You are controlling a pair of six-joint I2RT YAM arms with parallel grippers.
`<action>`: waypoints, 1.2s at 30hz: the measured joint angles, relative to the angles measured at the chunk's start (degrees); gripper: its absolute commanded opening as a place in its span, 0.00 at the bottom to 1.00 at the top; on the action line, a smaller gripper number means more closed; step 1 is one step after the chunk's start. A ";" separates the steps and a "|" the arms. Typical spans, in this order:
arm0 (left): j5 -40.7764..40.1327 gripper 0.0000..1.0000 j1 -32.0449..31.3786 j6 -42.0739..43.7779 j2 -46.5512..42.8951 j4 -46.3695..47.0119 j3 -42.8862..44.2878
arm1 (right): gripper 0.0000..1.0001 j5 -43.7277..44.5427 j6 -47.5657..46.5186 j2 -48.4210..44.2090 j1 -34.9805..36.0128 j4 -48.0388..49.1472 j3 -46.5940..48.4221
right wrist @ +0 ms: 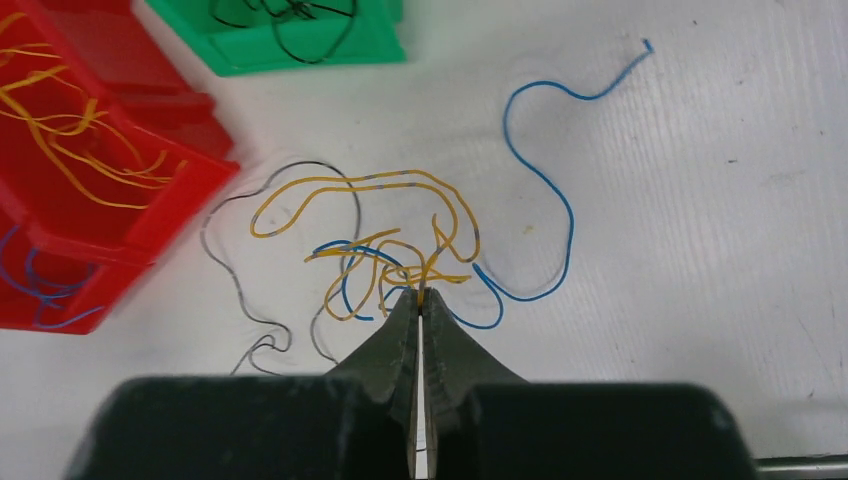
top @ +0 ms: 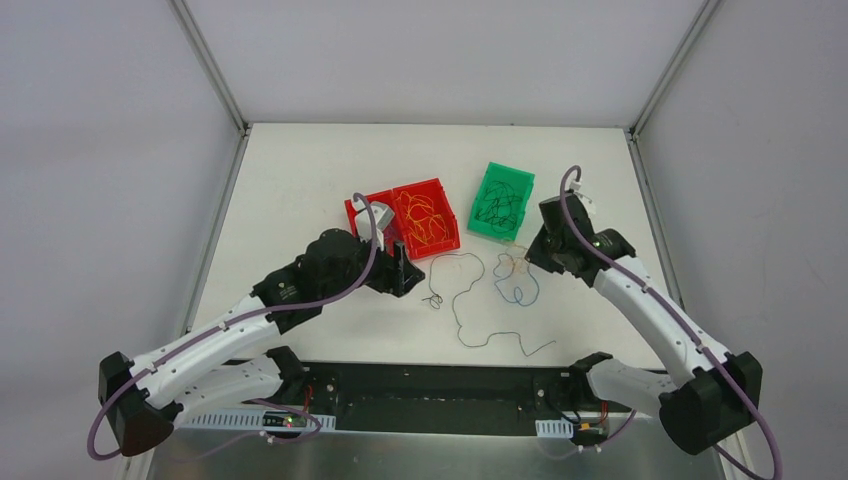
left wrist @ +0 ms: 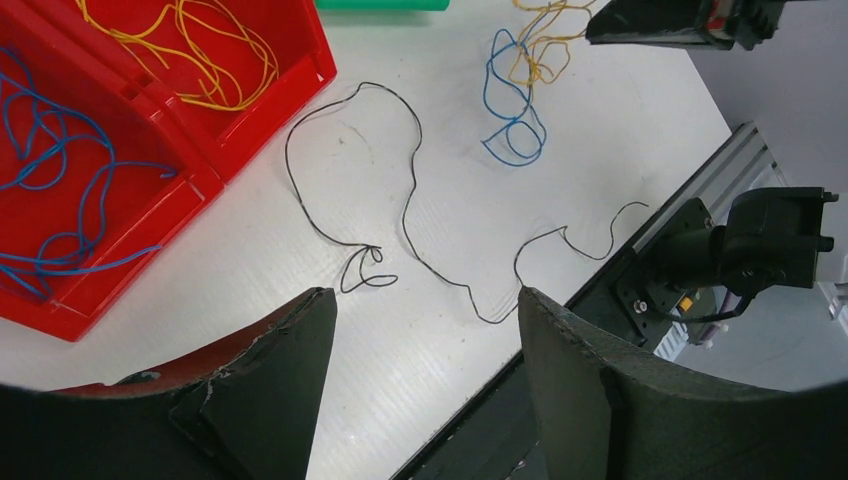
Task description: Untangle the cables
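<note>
A tangle of orange-yellow and blue cables (top: pixel 515 275) lies on the white table right of centre. My right gripper (right wrist: pixel 420 292) is shut on an orange-yellow cable (right wrist: pixel 400 255) at the near edge of that tangle. A blue cable (right wrist: pixel 545 170) loops out to the right. A long thin black cable (top: pixel 470 300) winds across the middle of the table, also the black cable (left wrist: pixel 410 200) in the left wrist view. My left gripper (left wrist: pixel 423 300) hangs open above the table near the black cable's curled end, with nothing between its fingers.
Two red bins (top: pixel 418 186) side by side hold orange-yellow and blue cables. A green bin (top: pixel 508 168) behind the tangle holds black cables. The black rail with the arm bases (top: pixel 450 385) runs along the table's near edge.
</note>
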 measured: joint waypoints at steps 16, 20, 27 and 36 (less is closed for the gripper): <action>3.39 0.79 0.00 4.81 4.76 19.61 -6.34 | 0.00 -20.55 2.27 -2.21 -0.04 -3.78 19.28; 5.09 0.83 0.00 9.11 8.83 30.86 -10.29 | 0.00 -24.79 4.59 -2.21 -0.04 -3.80 22.49; 7.85 0.80 -0.07 15.37 15.76 44.52 -10.56 | 0.00 -29.42 8.39 -2.21 -0.04 -3.48 24.28; 8.02 0.60 -0.11 19.74 20.09 48.85 -6.88 | 0.00 -31.65 10.86 -1.99 -0.04 -2.12 25.00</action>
